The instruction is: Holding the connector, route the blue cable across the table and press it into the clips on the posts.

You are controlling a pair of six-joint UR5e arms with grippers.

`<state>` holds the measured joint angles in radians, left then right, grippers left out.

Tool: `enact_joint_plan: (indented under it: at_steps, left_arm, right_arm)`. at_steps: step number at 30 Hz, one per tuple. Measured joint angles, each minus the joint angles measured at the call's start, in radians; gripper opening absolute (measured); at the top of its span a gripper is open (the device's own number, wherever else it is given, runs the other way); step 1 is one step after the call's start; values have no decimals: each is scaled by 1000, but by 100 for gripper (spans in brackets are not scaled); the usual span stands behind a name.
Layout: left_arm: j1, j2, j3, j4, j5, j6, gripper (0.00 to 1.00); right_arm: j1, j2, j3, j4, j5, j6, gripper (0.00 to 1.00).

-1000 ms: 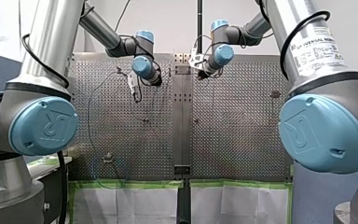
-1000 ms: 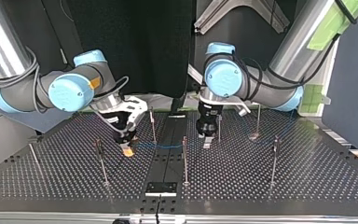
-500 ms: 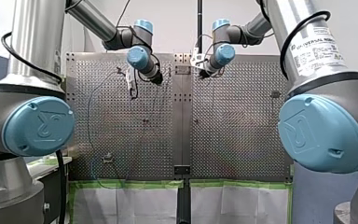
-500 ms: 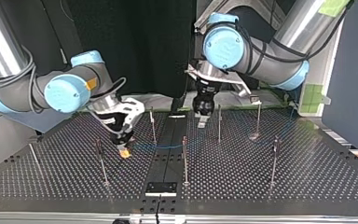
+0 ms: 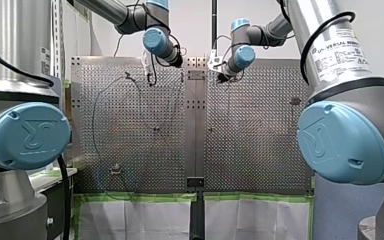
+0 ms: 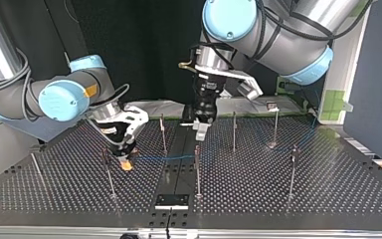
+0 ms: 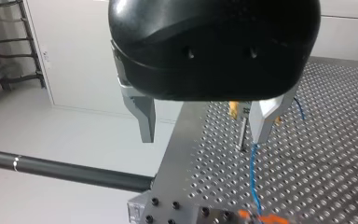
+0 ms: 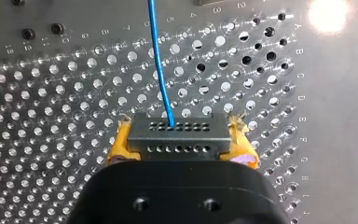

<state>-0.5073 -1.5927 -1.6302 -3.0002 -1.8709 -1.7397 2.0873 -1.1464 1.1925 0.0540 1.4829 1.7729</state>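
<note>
My right gripper (image 6: 125,163) hangs low over the perforated table (image 6: 54,194) at the top view's left. Its yellow pads (image 8: 121,142) are shut on a dark grey connector (image 8: 177,137). A thin blue cable (image 8: 161,70) leaves the connector and runs ahead over the holes. In the top view the blue cable (image 6: 164,158) runs towards a middle post (image 6: 197,169). My left gripper (image 6: 200,133) hangs well above the table near the centre strip. Its metal fingers (image 7: 145,116) stand open with nothing between them. A post (image 7: 242,135) and the blue cable (image 7: 253,172) lie below its far finger.
Several thin posts stand on the table, such as one near my right gripper (image 6: 108,172) and two at the top view's right (image 6: 292,169) (image 6: 275,127). A small black plate (image 6: 171,200) lies at the near centre edge. Green-taped white sheets (image 5: 140,215) hang beyond the front view's near edge.
My left arm has lifted its open gripper up from the table and towards the centre strip. My right gripper has slid slightly to the top view's left with the connector.
</note>
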Motion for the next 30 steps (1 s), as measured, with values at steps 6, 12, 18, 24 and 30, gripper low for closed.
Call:
enact_joint_plan:
  at_steps: [6,12,18,24,30]
  left_arm:
    - [-53,-20,24,-3,-14,9,99]
    - [-95,-76,80,-3,-16,19,99]
    - [-101,-135,137,-16,-35,20,99]
    - [-95,-181,184,-55,-72,36,99]
    - [-91,-229,231,-77,-95,47,99]
  right_arm:
    - [-2,-1,0,0,0,0,0]
    - [-8,-4,0,0,1,2,0]
    - [-12,-5,0,0,0,2,0]
    - [-12,-5,0,0,0,2,0]
    - [-12,-5,0,0,0,2,0]
